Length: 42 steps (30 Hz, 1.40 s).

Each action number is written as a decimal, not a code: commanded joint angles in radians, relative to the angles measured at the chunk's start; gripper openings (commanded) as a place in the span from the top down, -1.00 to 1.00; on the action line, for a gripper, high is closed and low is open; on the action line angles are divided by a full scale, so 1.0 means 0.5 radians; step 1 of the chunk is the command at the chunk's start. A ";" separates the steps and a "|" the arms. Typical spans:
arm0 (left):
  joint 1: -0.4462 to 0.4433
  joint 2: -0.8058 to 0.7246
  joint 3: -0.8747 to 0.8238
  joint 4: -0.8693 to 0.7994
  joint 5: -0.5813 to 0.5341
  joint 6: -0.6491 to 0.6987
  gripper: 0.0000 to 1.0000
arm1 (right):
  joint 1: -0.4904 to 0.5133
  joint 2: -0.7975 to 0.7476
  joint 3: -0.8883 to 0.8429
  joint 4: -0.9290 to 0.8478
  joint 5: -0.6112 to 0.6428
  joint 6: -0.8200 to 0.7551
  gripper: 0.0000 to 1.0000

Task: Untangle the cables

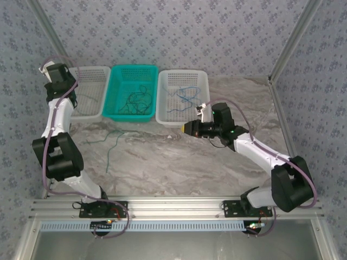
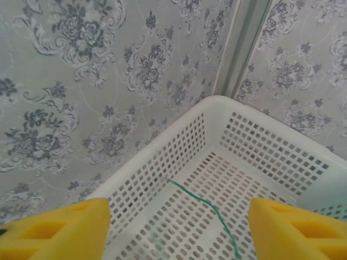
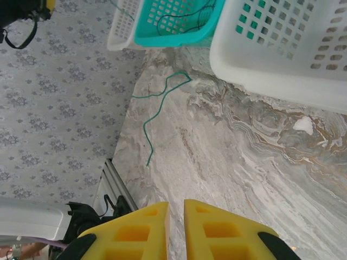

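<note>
My left gripper (image 2: 179,227) hangs open above the left white basket (image 2: 255,146), its yellow fingers wide apart. A thin green cable (image 2: 209,205) lies loose on that basket's floor, between the fingers but held by neither. A second green cable (image 1: 111,142) (image 3: 154,114) lies on the marble table. Dark and green cables (image 1: 135,102) sit tangled in the teal basket (image 1: 116,73). A blue cable (image 1: 187,96) lies in the right white basket (image 1: 162,116). My right gripper (image 1: 184,127) (image 3: 176,208) hovers over bare table by that basket's front edge, jaws a narrow slit apart and holding nothing.
The three baskets stand side by side against the back wall. Wallpapered side walls and metal corner posts (image 1: 287,46) close in the table. The aluminium rail (image 1: 173,206) with the arm bases runs along the near edge.
</note>
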<state>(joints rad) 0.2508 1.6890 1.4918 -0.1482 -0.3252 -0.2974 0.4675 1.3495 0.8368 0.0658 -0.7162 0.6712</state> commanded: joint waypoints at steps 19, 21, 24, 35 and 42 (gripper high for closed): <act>-1.131 -0.997 -0.943 -1.426 -0.161 -0.601 -0.36 | 0.009 0.000 0.183 -0.163 -0.043 -0.235 0.15; -1.152 -0.999 -1.130 -1.296 -0.080 -0.686 -0.38 | 0.010 0.007 0.177 -0.152 -0.050 -0.229 0.14; -1.158 -0.889 -1.256 -1.139 0.033 -0.712 -0.38 | 0.008 0.004 0.170 -0.157 -0.058 -0.226 0.14; -1.117 -0.366 -1.239 -0.785 -0.175 -0.556 -0.42 | 0.008 -0.089 0.152 -0.237 -0.020 -0.232 0.13; -1.105 -0.244 -1.282 -0.645 -0.045 -0.571 0.12 | 0.052 -0.163 0.175 -0.233 -0.026 -0.238 0.11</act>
<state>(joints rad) -0.3031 1.5688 0.8577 -0.5102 -0.3737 -0.5827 0.4782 1.3010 0.9077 -0.0357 -0.7212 0.5747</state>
